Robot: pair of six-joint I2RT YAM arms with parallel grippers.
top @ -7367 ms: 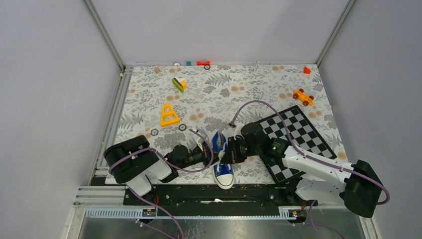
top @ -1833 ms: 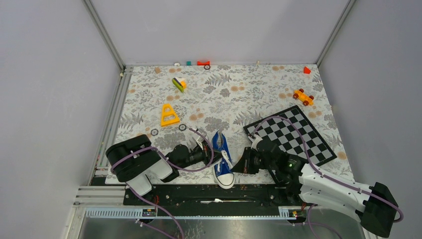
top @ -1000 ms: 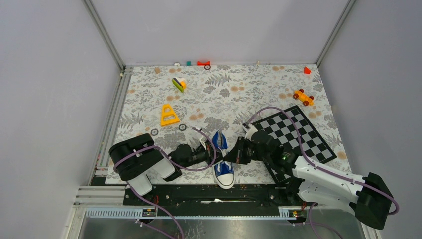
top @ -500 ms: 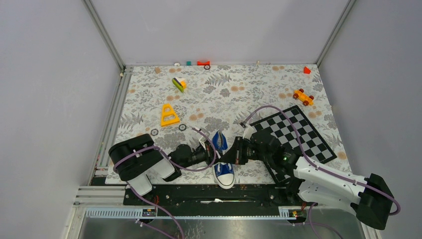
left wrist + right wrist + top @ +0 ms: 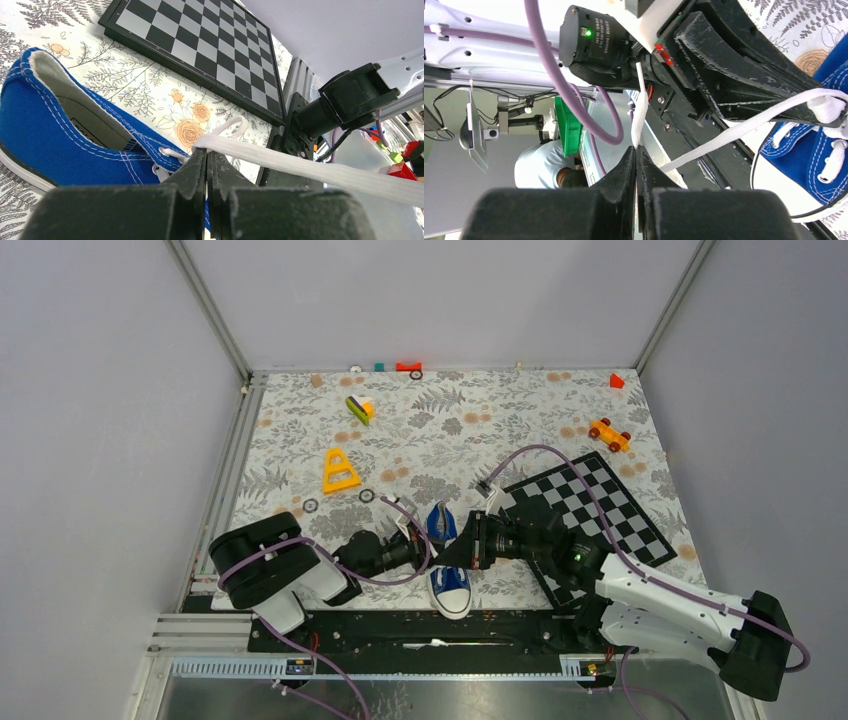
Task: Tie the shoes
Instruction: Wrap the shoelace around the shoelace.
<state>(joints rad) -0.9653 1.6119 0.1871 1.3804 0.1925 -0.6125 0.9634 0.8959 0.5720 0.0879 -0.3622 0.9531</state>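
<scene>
The shoe (image 5: 447, 565) is a small blue sneaker with a white toe cap, lying near the table's front edge with its toe toward the arms. My left gripper (image 5: 416, 540) sits at the shoe's left side, shut on a white lace (image 5: 300, 165) right by an eyelet of the blue upper (image 5: 65, 135). My right gripper (image 5: 448, 560) reaches in from the right over the shoe's middle. In the right wrist view it is shut (image 5: 636, 148) near the end of a lace (image 5: 639, 115), which runs to my left gripper's fingertips.
A chessboard (image 5: 590, 515) lies right of the shoe, partly under the right arm. Farther back are a yellow triangle (image 5: 340, 472), an orange toy car (image 5: 609, 434), a green-yellow toy (image 5: 359, 408), a red block (image 5: 616, 381) and small rings (image 5: 367, 496).
The right gripper has swung left from beside the shoe to over its middle, drawing its lace along. The left gripper has stayed at the shoe's left side.
</scene>
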